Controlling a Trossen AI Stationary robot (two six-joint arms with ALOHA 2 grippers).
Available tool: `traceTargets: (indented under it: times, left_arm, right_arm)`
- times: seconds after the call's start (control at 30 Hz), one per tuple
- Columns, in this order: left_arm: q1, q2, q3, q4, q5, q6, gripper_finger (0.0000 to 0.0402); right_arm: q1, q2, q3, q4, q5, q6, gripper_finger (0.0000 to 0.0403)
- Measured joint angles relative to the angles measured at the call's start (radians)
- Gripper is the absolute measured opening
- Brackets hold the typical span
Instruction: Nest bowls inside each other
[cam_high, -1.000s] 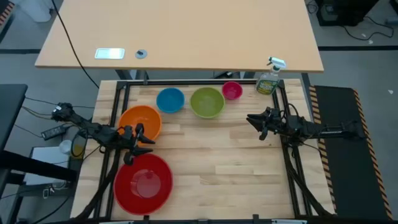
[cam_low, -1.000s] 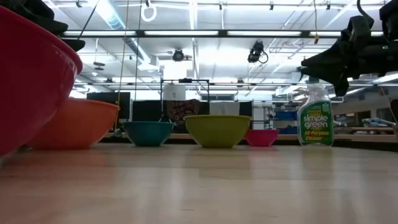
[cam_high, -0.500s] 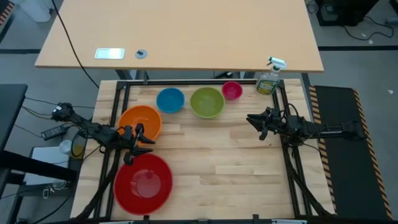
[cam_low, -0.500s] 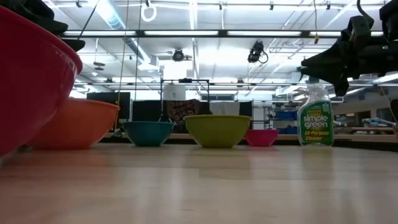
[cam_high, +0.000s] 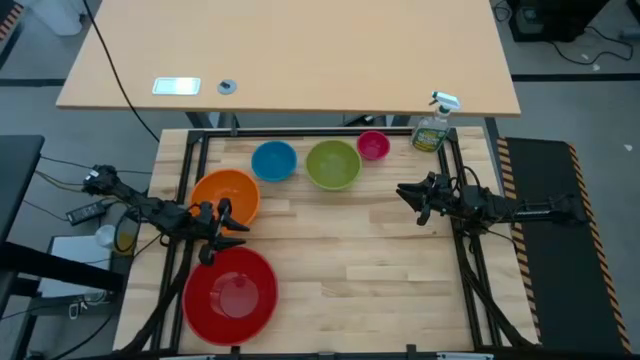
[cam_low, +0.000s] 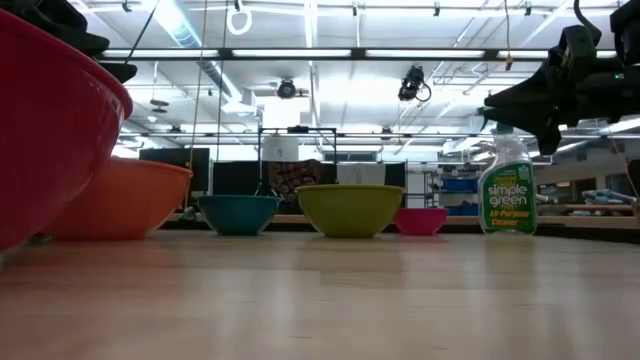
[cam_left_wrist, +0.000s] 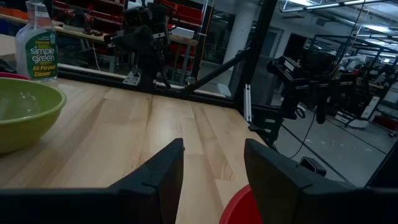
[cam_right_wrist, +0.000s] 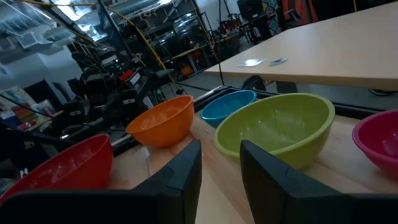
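You have five round plastic bowls unnested: large red (cam_high: 231, 292) near-left, orange (cam_high: 225, 193), blue (cam_high: 274, 160), green (cam_high: 333, 164), small magenta-pink (cam_high: 373, 145) along the far edge; left gripper (cam_high: 220, 232) and right gripper (cam_high: 413, 201), both spread and empty, hover; next, grasp a rim.

A tan desk (cam_high: 290, 50) stands beyond the workbench, under ceiling striplights (cam_low: 330, 55).

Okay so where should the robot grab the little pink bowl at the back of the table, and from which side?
Probably by its rim, coming down from above. The pink bowl sits upright and open, so one finger can go inside the thin wall and one outside. The edge facing the right gripper looks best: the green bowl stands close on one side, the spray bottle on the other.
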Motion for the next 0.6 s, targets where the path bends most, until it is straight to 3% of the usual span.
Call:
traceTargets:
  times: [0.6]
  left_arm:
    - [0.0,0.0,0.0,0.0,0.0,-0.01,0.0172]
  right_arm:
    - [0.0,0.0,0.0,0.0,0.0,0.0,0.0119]
